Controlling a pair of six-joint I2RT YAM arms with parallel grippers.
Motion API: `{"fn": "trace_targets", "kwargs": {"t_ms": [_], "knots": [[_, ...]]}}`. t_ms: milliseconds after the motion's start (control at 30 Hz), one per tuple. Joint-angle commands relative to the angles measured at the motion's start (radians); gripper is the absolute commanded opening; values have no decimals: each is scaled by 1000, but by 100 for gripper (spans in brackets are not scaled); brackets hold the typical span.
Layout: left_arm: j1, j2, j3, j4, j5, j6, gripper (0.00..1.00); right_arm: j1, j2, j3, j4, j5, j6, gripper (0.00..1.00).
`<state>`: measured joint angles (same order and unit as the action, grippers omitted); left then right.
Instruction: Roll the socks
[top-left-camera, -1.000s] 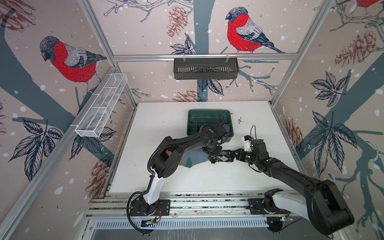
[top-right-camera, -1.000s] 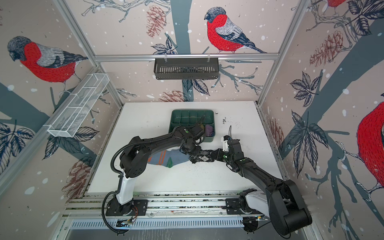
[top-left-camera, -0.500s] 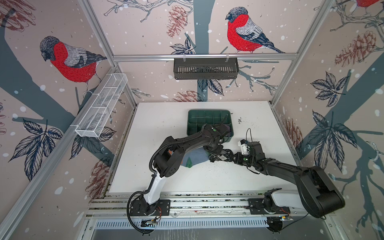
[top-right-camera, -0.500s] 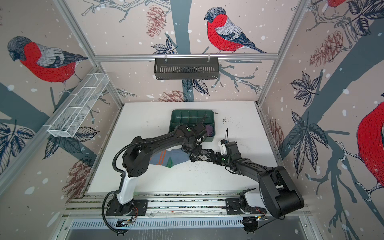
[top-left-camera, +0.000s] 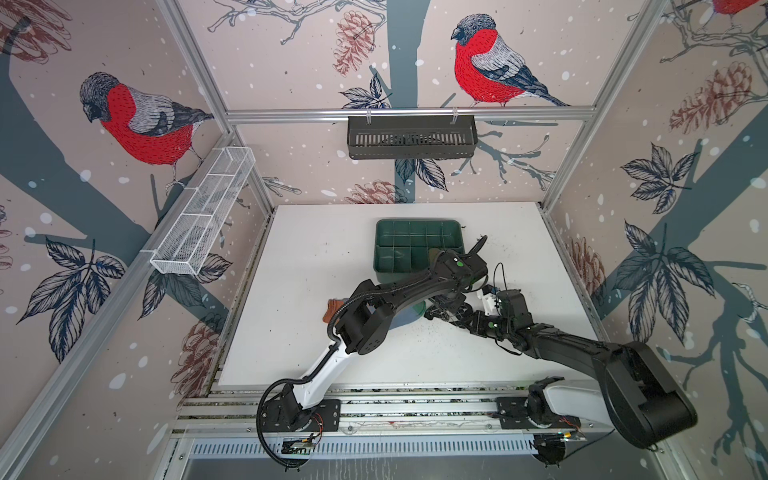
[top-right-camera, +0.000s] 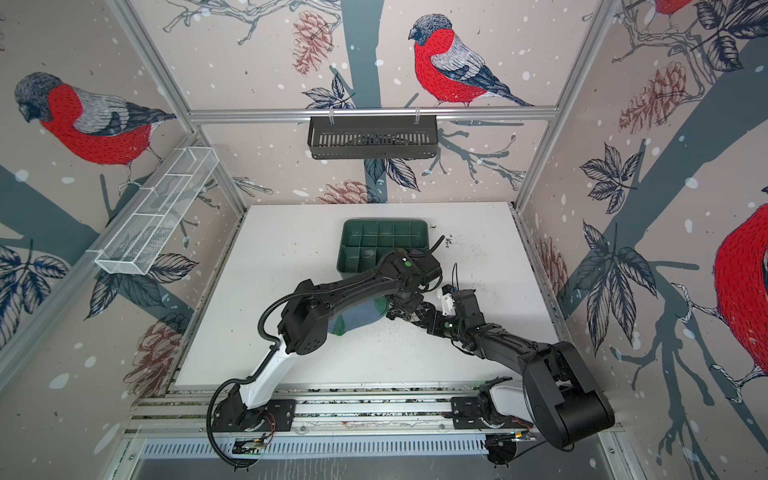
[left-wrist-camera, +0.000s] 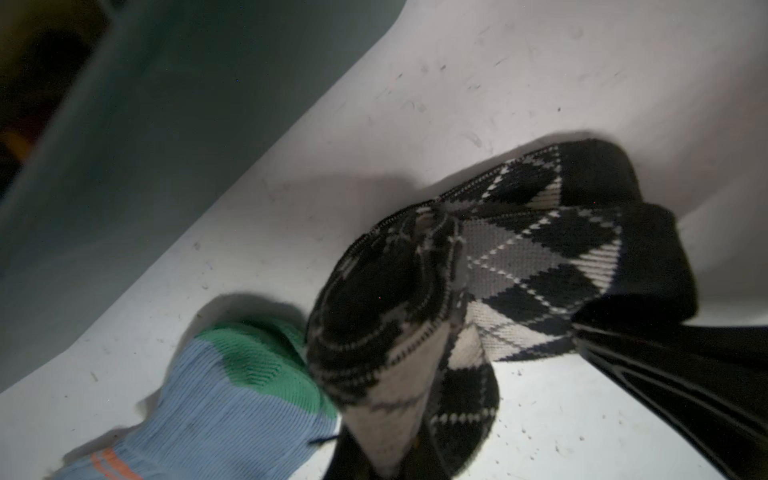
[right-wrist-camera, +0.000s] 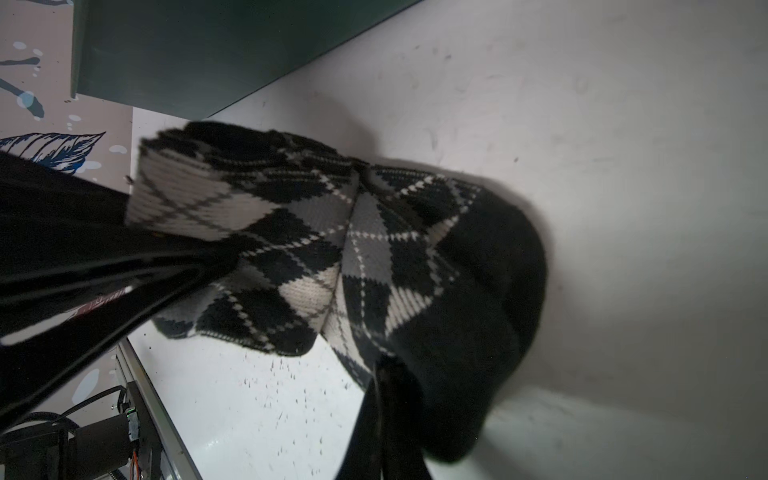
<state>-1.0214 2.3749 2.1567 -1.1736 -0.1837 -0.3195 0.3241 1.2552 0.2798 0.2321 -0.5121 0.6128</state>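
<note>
Black-grey-white argyle knit sock (left-wrist-camera: 519, 266), bunched into a loose roll just off the dark green compartment tray's (right-wrist-camera: 208, 50) front edge on the white table (top-left-camera: 332, 249), is pinched in the clamped left gripper (right-wrist-camera: 216, 259), against the green toe of the flat light blue orange-striped sock (left-wrist-camera: 232, 407).

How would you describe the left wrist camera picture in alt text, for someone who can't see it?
A black, grey and white argyle sock, bunched and partly rolled, fills the view against a white table. Close beside it lies a light blue sock with a green toe and orange stripes; a dark green tray blurs behind.
</note>
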Motion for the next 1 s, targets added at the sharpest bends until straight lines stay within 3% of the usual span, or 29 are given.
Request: {"fn": "trace_targets", "kwargs": {"t_ms": [0,233,867,967], "knots": [[-11,23,46,-142,-75,-19,0,-7,-45,-7,33,-18,30,8],[-11,-6,32,-95,-6,-8,0,-12,-52,-11,133,-69,96,8],[-11,-56,-43,-2,98,13,0,48,229,43,353,-87,169,5],[-11,-64,-49,12,118,17,6,49,263,45,390,-105,184,5]]}}
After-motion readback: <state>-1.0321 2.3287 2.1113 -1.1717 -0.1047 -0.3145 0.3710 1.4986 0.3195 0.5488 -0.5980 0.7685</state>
